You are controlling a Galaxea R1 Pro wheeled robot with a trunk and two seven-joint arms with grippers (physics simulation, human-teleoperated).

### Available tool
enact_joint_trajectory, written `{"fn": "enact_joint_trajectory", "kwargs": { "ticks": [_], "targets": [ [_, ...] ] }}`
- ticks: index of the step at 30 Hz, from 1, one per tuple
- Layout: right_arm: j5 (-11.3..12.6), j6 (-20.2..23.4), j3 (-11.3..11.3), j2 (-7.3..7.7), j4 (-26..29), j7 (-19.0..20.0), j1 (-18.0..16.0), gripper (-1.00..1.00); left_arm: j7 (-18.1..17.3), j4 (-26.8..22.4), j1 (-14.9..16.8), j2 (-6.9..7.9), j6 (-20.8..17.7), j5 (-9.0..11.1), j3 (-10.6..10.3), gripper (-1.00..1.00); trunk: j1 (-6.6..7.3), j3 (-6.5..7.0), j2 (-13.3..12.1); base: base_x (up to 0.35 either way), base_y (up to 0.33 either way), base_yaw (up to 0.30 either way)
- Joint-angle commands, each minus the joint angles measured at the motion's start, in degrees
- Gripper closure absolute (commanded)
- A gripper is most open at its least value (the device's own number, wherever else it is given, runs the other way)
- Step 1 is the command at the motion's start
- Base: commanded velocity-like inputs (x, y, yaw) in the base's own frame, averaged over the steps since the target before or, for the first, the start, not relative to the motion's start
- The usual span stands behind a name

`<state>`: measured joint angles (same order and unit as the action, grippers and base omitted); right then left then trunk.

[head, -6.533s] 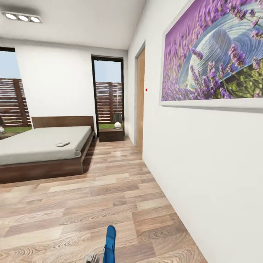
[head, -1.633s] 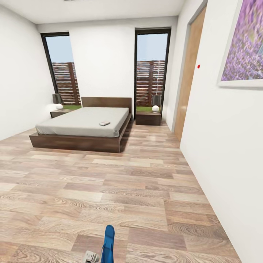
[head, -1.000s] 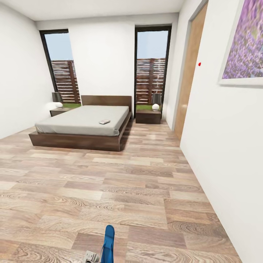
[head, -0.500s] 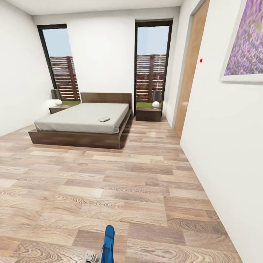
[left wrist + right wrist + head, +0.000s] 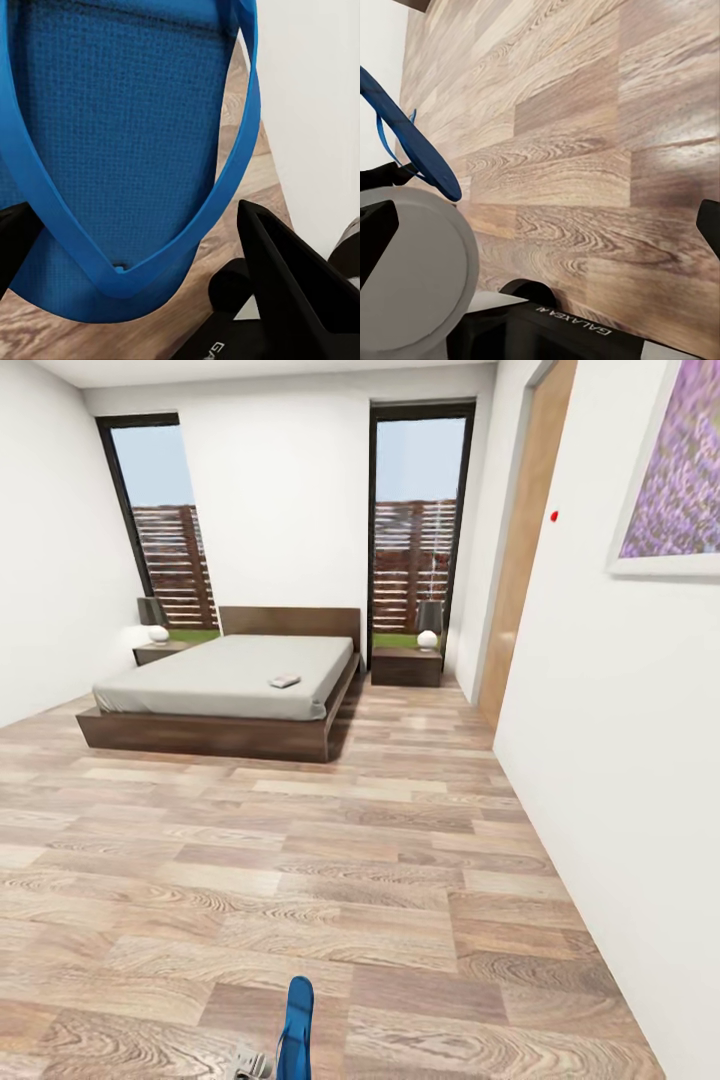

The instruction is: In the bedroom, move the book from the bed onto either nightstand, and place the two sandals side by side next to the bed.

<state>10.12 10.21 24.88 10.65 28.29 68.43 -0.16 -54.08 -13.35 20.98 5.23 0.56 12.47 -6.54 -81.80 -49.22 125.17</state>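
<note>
Looking down the bedroom from my head camera, I see the bed [image 5: 225, 680] at about eleven o'clock, with the book [image 5: 285, 681] lying flat on the grey mattress near its right edge; its cover is too small for me to read. I count two nightstands, the left nightstand [image 5: 157, 652] at ten o'clock and the right nightstand [image 5: 406, 666] at one o'clock, each beside the headboard and each carrying one lamp, the left lamp [image 5: 154, 618] and the right lamp [image 5: 429, 624]. Two tall windows [image 5: 419, 522] show a slatted fence. One lavender picture [image 5: 668, 480] hangs on the wall at two o'clock, past a wooden door [image 5: 522, 540]. I count one sandal [image 5: 296, 1028], bright blue, at six o'clock; my left gripper [image 5: 142, 255] holds it, its dark fingers [image 5: 296, 281] on either side of the sole by the toe post. On the right wrist camera I can read "GALAXEA" on the housing, but whether the right gripper [image 5: 547, 217] is wide or narrow I cannot tell; below it lies the plank floor [image 5: 585, 150].
</note>
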Motion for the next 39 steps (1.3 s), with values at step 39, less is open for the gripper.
{"fn": "enact_joint_trajectory", "kwargs": {
  "ticks": [39],
  "targets": [
    [0.2,0.6,0.1,0.08,0.0,0.2,0.0,-1.0,0.3,0.0,0.0,0.05,0.3,0.4,-0.5,1.0,0.01,-1.95,0.0,0.0,0.0,0.0]
  ]
}}
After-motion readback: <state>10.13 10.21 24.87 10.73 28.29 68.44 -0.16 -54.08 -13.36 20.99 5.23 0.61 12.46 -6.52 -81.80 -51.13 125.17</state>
